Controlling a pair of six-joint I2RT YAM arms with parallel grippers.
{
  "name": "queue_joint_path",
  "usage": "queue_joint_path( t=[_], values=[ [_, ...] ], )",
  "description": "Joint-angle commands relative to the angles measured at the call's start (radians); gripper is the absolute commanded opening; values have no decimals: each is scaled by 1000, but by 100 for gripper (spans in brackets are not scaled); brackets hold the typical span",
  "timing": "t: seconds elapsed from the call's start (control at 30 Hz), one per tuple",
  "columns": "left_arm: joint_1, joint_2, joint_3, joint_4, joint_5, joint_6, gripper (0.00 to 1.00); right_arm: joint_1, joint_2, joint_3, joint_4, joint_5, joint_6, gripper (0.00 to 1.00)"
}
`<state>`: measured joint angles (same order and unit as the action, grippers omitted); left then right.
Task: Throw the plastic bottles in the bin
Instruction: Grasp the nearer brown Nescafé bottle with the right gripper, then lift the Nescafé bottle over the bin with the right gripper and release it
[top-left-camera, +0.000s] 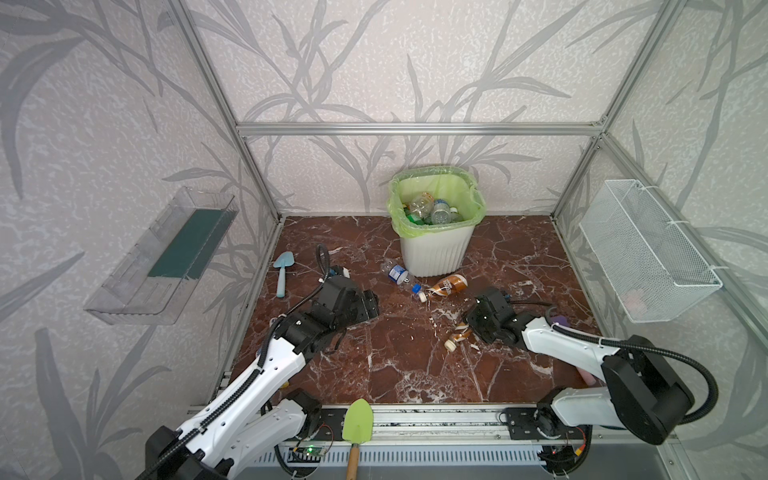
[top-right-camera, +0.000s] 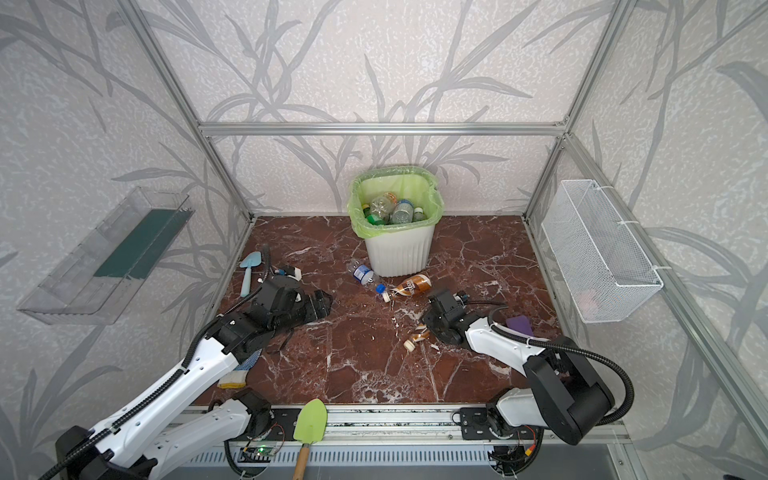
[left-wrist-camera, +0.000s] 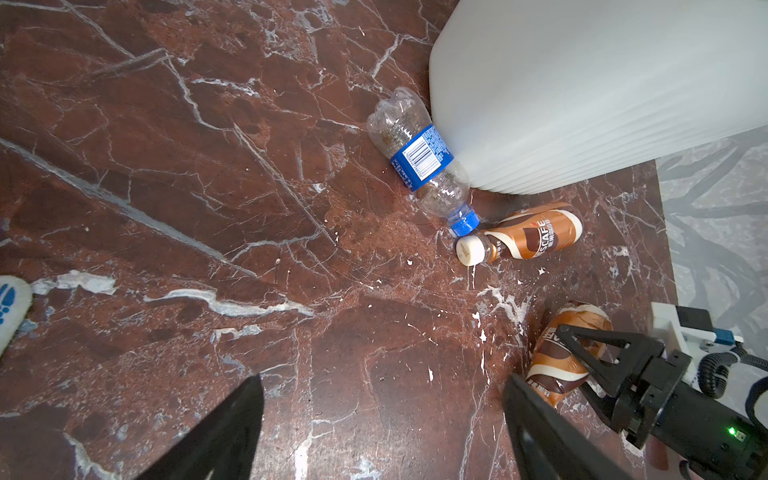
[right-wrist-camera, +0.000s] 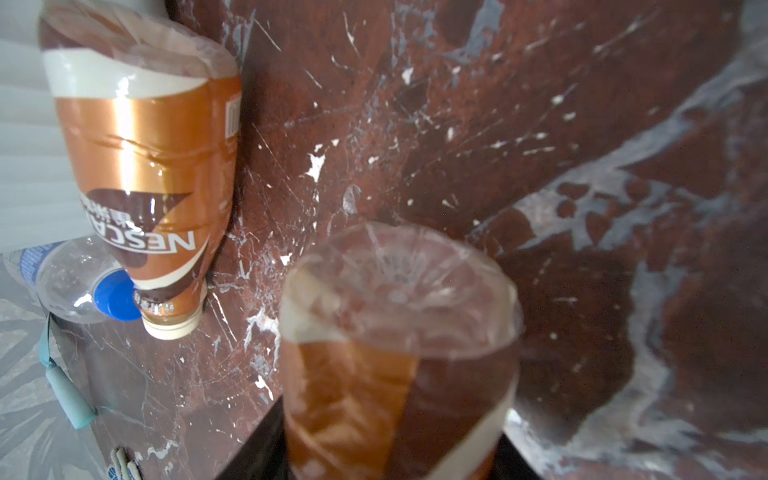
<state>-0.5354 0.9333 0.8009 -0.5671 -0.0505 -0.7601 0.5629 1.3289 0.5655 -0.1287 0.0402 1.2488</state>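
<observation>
**Entry: three bottles outstanding, one in grip**

- Bin (top-left-camera: 434, 253): white ribbed, green-lined, at the back of the worktop (top-left-camera: 374, 365); already holds a heap of bottles.
- Clear blue-label bottle (top-left-camera: 398, 273): lying down, touching the bin's foot, cap toward the front.
- Brown-wrapped bottle (top-left-camera: 446, 286): lying just beside the bin, its cap touching the blue cap.
- Second brown-wrapped bottle (left-wrist-camera: 561, 353): low at the worktop, body between the fingers of the right claw (left-wrist-camera: 582, 365), which looks clamped on it, base pointing toward the wrist.
- Left claw (left-wrist-camera: 382, 424): jaws wide, empty, hovering well above the worktop and aimed toward the two loose bottles.
- Not for disposal: blue spade (top-left-camera: 283, 270), green spade (top-left-camera: 356, 422).

Risks, as judged: the shrink wrap is slick and the body tapered, so the held bottle may slide out on the lift. The bin is nearly full; a drop could bounce out. The left arm reaching in could cross the right arm's path to the bin.
</observation>
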Motion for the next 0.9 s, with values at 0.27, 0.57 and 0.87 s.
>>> queue_joint_path(
  t=[0.27, 0.57, 0.87],
  values=[
    [4, 30, 17, 16, 3, -35, 88, -4, -205, -37, -139, -39, -187, 42],
    [4, 49, 31, 17, 13, -58, 87, -4, -380, 49, -246, -18, -291, 42],
    [4, 34, 38, 5, 5, -62, 87, -5, -388, 421, -341, 13, -444, 42]
  ],
)
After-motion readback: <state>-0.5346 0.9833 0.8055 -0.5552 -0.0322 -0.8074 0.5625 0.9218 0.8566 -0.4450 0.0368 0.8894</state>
